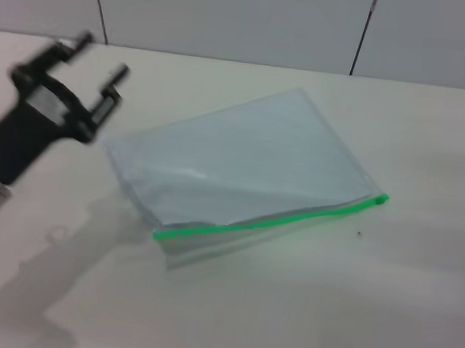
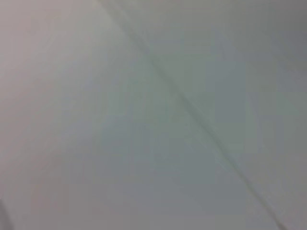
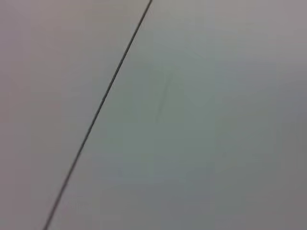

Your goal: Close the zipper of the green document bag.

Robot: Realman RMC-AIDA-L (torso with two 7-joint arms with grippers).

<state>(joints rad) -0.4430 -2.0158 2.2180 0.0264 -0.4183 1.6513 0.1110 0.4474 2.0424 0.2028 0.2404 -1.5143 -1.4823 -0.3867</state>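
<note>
Bag: we see the green document bag lying flat mid-bench, tilted, nothing touching it.
Zipper: the zipper runs along the near long edge; the slider seems to sit at its right end, and the mouth looks shut.
Left pincer: the left pincer hovers partly open and empty, above the bench, beyond the bag's left corner.
Right pincer: not in view.
Risk: unpinned, we expect the bag to slide with the pull.
Risk 2: the slider is small, so a wide grab may miss it.
</note>
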